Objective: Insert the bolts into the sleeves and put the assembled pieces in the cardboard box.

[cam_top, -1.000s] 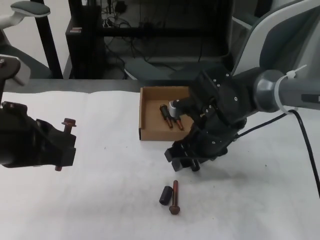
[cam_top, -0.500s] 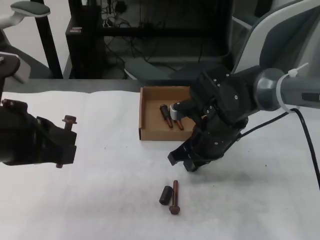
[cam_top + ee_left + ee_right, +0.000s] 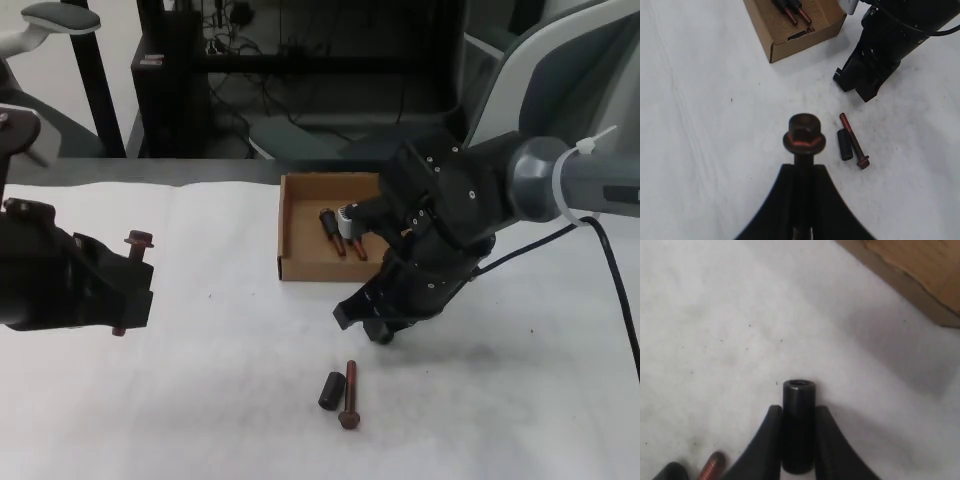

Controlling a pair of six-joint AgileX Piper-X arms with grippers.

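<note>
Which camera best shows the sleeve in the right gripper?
The right wrist view: the sleeve sits between the fingers of the right gripper, open end visible. In the high and left wrist views, that gripper's body hides it.

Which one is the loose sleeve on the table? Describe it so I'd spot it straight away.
Start at the cardboard box on the white bench and come from it towards the front of the bench. Two small parts lie side by side there. The sleeve is the short, black, headless tube beside the longer reddish bolt.
</note>
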